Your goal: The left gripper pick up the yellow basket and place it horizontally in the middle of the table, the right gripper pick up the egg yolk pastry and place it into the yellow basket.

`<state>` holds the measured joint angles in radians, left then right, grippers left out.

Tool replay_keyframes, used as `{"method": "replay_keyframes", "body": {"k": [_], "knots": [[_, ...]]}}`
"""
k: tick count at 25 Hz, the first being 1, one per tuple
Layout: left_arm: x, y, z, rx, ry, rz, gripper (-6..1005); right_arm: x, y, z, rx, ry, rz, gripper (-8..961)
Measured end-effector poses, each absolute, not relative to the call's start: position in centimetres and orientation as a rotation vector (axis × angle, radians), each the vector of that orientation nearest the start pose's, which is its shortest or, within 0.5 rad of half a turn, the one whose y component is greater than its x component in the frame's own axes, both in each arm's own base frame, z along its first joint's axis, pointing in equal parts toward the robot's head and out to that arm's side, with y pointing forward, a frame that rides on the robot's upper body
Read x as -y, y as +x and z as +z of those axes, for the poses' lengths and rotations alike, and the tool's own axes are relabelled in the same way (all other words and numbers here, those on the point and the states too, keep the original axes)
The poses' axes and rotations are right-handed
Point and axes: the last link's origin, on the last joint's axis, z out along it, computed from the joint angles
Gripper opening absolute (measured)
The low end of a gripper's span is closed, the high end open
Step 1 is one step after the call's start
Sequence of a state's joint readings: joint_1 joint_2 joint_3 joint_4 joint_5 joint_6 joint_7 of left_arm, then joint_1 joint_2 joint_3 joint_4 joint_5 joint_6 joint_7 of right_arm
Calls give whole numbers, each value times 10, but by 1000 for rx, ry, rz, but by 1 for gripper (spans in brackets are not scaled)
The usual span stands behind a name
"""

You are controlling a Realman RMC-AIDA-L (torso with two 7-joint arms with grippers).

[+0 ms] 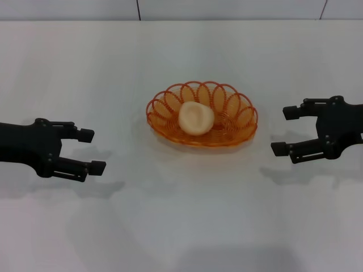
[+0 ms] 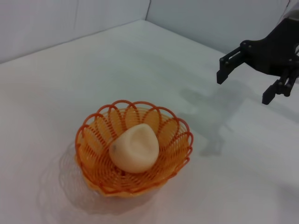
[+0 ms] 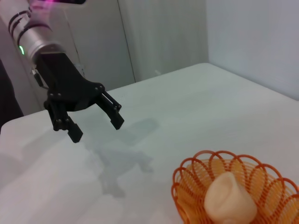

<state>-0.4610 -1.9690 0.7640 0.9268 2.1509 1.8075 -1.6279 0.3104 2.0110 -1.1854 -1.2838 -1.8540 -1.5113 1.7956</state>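
The yellow basket (image 1: pixel 202 114) (image 2: pixel 134 147) (image 3: pixel 236 191), an oval orange-yellow wire basket, rests lengthwise across the middle of the white table (image 1: pixel 181 215). The pale egg yolk pastry (image 1: pixel 196 118) (image 2: pixel 134 148) (image 3: pixel 230 199) lies inside it. My left gripper (image 1: pixel 91 151) (image 3: pixel 96 125) hovers open to the basket's left, well apart from it and holding nothing. To the right of the basket my right gripper (image 1: pixel 286 130) (image 2: pixel 243 84) is open and empty too, also apart from the rim.
A pale wall (image 1: pixel 181 8) with panel seams runs behind the table's far edge. Bare white tabletop stretches in front of the basket and on both sides.
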Motion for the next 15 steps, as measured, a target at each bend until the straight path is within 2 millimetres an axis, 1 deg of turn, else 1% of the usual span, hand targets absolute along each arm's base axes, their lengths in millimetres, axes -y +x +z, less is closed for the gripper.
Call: {"method": "replay_keyframes", "body": {"k": [15], "knots": [[-303, -271, 59, 679, -2972, -370, 885, -319, 216, 41, -493, -2819, 347, 872]]}}
